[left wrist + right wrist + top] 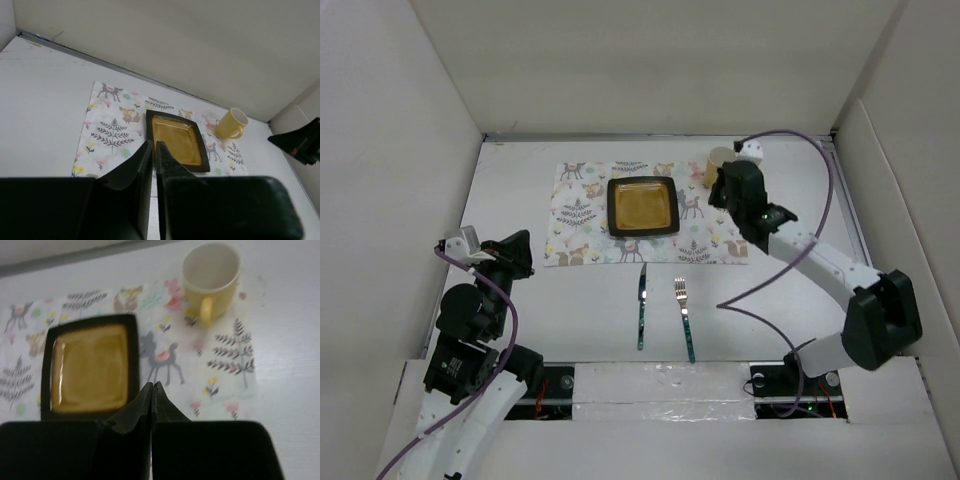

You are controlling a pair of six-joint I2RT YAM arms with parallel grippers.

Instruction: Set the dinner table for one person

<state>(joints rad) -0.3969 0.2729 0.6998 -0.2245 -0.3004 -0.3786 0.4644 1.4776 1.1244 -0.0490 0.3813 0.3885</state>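
Both left fingers (135, 165) and right fingers (137, 407) were closed, empty; plate (642, 206) and mug (210, 277) sat on placemat (575, 215), knife (642, 305) and fork (684, 315) seemingly unplaced below.

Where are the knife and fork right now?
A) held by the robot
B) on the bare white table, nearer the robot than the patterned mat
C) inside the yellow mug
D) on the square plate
B: the knife and fork lie side by side on the table, just off the placemat's near edge.
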